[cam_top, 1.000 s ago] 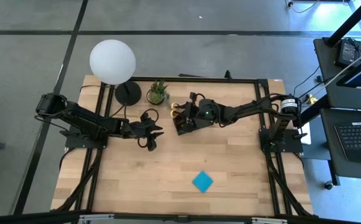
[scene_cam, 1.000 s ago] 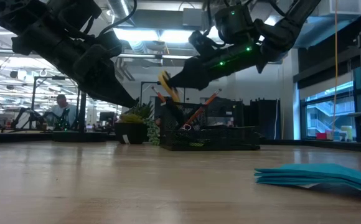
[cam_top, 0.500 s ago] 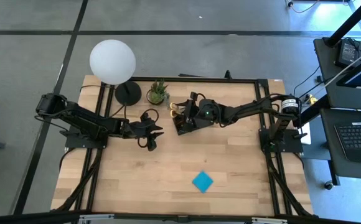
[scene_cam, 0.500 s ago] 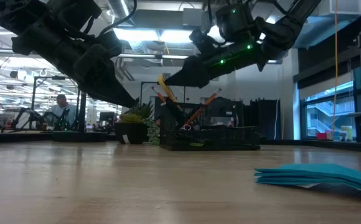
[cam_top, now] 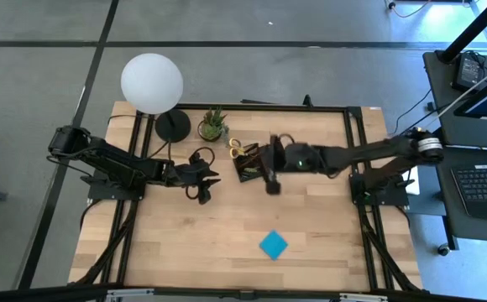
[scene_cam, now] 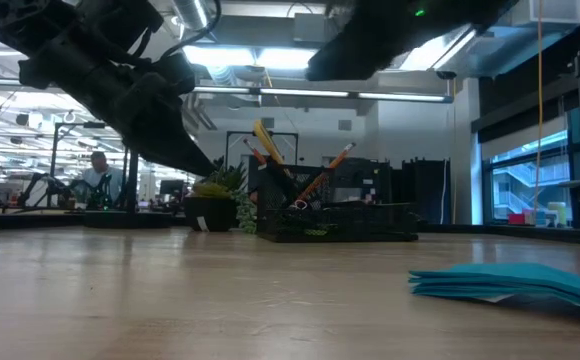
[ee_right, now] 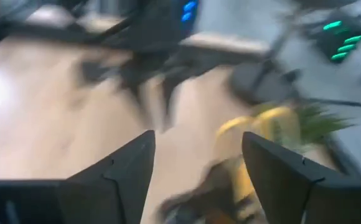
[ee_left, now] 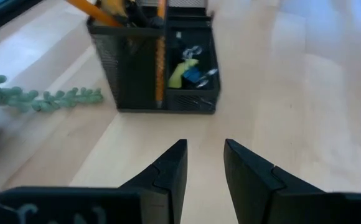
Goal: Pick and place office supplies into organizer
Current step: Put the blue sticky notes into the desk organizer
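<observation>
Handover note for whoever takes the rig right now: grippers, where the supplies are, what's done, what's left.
Right gripper: open, empty, above the table beside the organizer.
Left gripper: parted, nothing between the fingers, hovering over the table facing the organizer.
Done: yellow-handled scissors and orange pencils stand in the organizer; small items, one yellow, lie in its low compartment.
Left: blue sticky-note pad sits alone on the table nearer the front edge, away from both arms. No other loose supplies show on the table.

overhead and table-level views share the organizer (cam_top: 248, 164); right wrist view seems blurred.
</observation>
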`<state>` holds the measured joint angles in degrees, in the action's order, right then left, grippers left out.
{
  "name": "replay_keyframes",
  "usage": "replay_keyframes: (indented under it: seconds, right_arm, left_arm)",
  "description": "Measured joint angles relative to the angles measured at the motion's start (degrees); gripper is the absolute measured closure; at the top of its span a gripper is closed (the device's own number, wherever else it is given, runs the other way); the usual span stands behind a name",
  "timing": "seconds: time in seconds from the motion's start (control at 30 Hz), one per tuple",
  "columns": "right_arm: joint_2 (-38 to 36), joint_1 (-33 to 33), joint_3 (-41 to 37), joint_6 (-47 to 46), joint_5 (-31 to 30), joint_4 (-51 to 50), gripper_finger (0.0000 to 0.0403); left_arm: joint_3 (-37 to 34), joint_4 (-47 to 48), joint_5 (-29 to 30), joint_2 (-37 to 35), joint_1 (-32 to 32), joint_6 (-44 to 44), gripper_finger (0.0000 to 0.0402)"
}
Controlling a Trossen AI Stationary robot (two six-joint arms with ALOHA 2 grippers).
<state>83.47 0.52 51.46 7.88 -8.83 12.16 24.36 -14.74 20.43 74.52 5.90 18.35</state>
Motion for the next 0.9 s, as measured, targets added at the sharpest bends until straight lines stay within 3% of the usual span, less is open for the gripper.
replay_keyframes:
  seconds: [0.13,0.3,0.47,0.67,0.9]
  right_arm:
    - [-3.09,5.80,-0.02,-3.35,1.09,-11.77,0.0160]
    - [-4.82,11.52,-0.02,-21.61,2.66,-18.75,0.0160]
    - [-4.56,14.33,-0.02,-38.31,11.35,-22.56,0.0160]
    - [-4.47,17.08,-0.09,-49.87,11.94,-30.68,0.0160]
    - [-4.46,19.53,-0.09,-60.98,11.97,-36.01,0.0160]
  left_arm:
    - [-0.02,-0.64,-5.23,0.00,0.63,-0.90,0.0304]
    - [-0.02,-5.08,-9.26,0.00,5.97,-6.78,0.0306]
    - [-0.02,-14.72,-4.43,0.63,13.72,-14.91,0.0315]
    - [0.03,-25.03,2.42,5.40,17.95,-16.68,0.0319]
    - [7.59,-26.06,2.20,19.27,19.25,-18.63,0.0320]
